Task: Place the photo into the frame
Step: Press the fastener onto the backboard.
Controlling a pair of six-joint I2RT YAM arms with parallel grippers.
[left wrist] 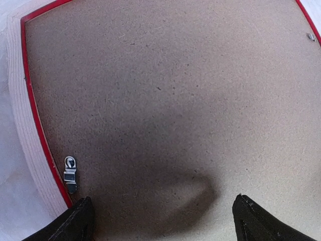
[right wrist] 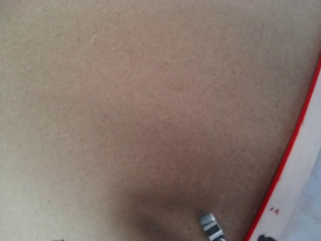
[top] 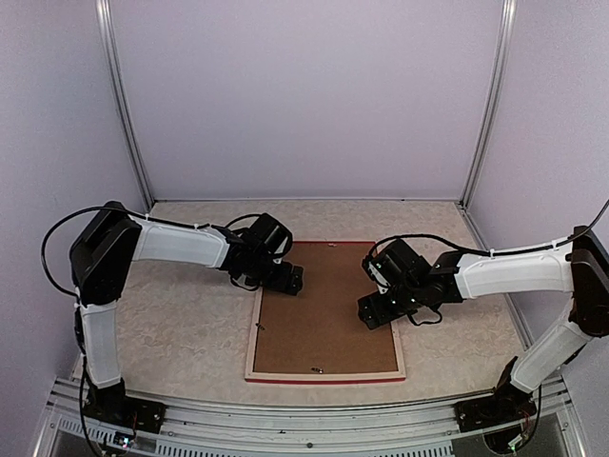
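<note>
We are seeing the frame (top: 324, 379) lying face down on the tabletop (top: 181, 324), close to its near edge and about midway along it, with the red rim showing along the frame's near rail. A brown backing board (top: 324, 324) is filling the frame's opening and sitting flat inside the pale wooden rails. A small metal clip (top: 317, 369) is resting near the board's near edge. The left wrist view is showing another clip (left wrist: 70, 173) by the left rail.

We are not seeing the photo in any view. We are judging that it is lying under the backing board, but we cannot tell for sure.

Farther back, the right gripper (top: 376, 309) is hovering low over the right side of the board. Its jaws are looking spread wide and are holding nothing. The left gripper (top: 285, 279) is hanging over the board beside the left rail, toward the far-left corner. Its fingers (left wrist: 75, 221) are standing wide apart and empty too.

We are judging the task as nearly done, with the board in. What is probably left is turning the clips over the board, and we cannot tell whether any is locking yet.
</note>
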